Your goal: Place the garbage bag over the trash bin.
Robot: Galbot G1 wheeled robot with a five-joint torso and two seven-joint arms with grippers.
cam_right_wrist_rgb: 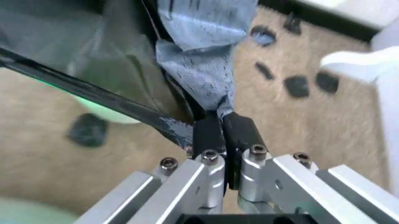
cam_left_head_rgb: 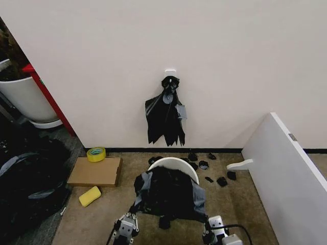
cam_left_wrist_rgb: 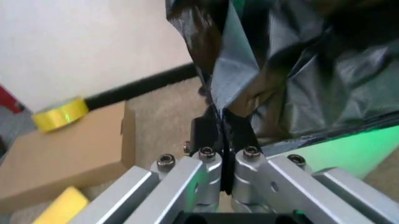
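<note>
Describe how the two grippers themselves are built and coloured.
Both match: the left gripper and the right gripper have black fingers bolted onto brushed silver metal bars with round screw heads. In the head view their bodies look grey and white, and a black cable loops beside the right gripper's white housing.

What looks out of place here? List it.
Black plastic scraps lie strewn on the carpet behind the trash bin. A torn, jagged bunch of black plastic hangs from a wall hook. The garbage bag covers just the bin's near side, its far rim bare, while the left gripper and right gripper pinch its edges.
</note>
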